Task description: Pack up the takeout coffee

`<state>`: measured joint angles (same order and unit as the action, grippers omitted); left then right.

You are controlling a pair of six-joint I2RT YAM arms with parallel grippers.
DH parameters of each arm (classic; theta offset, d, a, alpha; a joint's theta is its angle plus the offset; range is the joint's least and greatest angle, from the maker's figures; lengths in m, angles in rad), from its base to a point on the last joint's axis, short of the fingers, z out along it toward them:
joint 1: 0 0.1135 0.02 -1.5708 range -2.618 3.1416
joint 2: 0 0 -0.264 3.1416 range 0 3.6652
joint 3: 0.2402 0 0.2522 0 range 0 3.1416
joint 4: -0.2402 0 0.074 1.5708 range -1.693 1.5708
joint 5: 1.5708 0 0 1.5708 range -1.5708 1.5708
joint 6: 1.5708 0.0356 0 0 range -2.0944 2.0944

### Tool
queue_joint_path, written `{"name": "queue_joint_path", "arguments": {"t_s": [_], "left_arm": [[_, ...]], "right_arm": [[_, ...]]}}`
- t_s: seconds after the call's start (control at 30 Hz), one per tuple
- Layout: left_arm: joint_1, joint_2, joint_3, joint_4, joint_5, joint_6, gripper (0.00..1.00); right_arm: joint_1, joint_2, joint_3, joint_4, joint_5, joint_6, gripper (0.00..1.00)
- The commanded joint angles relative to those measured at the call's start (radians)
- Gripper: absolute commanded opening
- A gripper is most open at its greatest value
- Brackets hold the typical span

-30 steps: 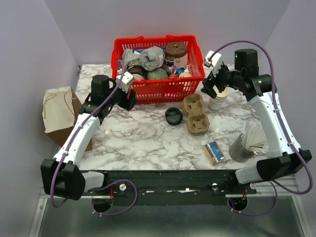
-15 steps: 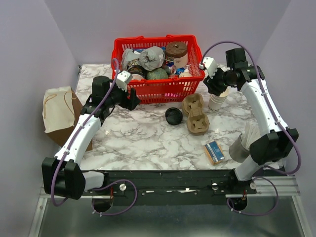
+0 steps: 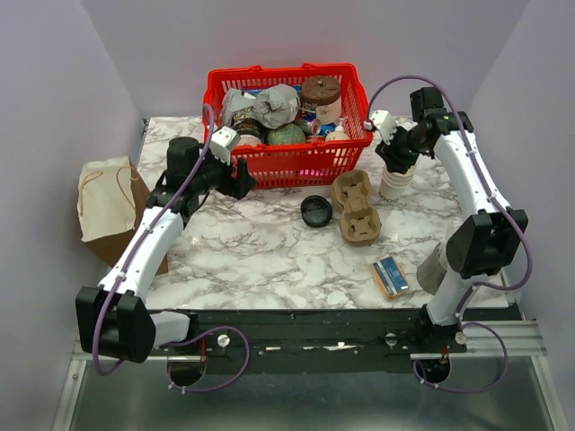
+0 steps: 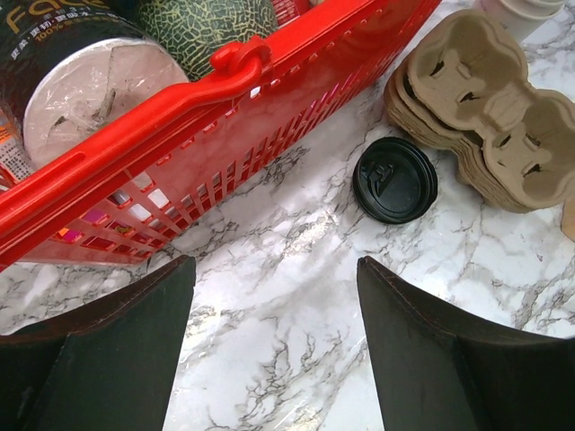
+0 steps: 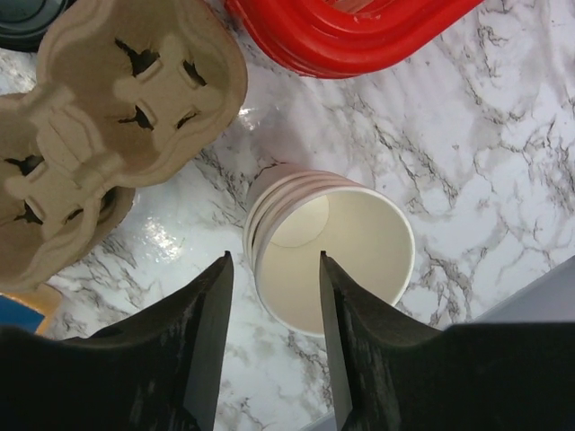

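The takeout coffee with its black dome lid does not show in any view. My right gripper [image 3: 396,163] is open and hovers over a stack of lidless cream-white paper cups [image 3: 395,182]. In the right wrist view my gripper [image 5: 274,262] straddles the near rim of the top cup [image 5: 359,260], one finger outside it and one above its mouth, without touching. My left gripper [image 3: 241,180] is open and empty above bare marble in front of the red basket [image 3: 287,164]. A loose black lid [image 4: 394,180] lies just beyond it.
The red basket [image 4: 225,81] holds wrapped food, a melon and a brown-lidded tub. Stacked pulp cup carriers [image 3: 357,206] lie between the lid [image 3: 316,210] and the cups. A paper bag [image 3: 106,202] stands at the left edge. A blue box [image 3: 391,276] and a grey holder [image 3: 442,265] sit front right.
My right arm has folded back and its wrist has turned, bringing the gripper down over the cup stack. My left arm has hardly moved.
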<state>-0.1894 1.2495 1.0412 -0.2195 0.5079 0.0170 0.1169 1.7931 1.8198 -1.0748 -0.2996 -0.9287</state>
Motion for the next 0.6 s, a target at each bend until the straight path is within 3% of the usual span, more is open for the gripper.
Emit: {"name": "queue_joint_path", "arguments": {"t_s": [0.0, 0.57], "left_arm": [[0.001, 0.005, 0.039, -0.006, 0.009, 0.004, 0.81], [0.002, 0.001, 0.033, -0.014, 0.003, 0.011, 0.81]], "right_arm": [[-0.002, 0.038, 0.055, -0.048, 0.042, -0.047, 0.49], [-0.011, 0.088, 0.056, -0.103, 0.060, -0.064, 0.43]]}}
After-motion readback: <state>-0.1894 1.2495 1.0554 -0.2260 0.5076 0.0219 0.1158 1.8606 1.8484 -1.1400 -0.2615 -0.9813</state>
